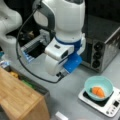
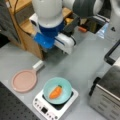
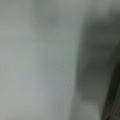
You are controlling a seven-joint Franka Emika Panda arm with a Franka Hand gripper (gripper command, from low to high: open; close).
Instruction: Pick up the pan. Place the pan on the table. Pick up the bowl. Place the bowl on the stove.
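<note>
Front views both show the work far along. Going left to right in a front view, the pan (image 2: 24, 80), round, shallow and pinkish-brown with a short white stub handle, lies flat and empty on the grey table (image 2: 85, 65). Just right of it the light teal bowl (image 2: 57, 90) sits on the stove (image 2: 55, 106), a white square cooktop with a black surface, and holds an orange carrot-like piece (image 2: 55, 92). Further right stands a silver toaster oven (image 2: 106, 97). The arm's wrist hangs above the table, well apart from the bowl; the gripper itself does not show, so whether it is spread or pressed together cannot be told. Wrist view shows only blurred grey surface.
</note>
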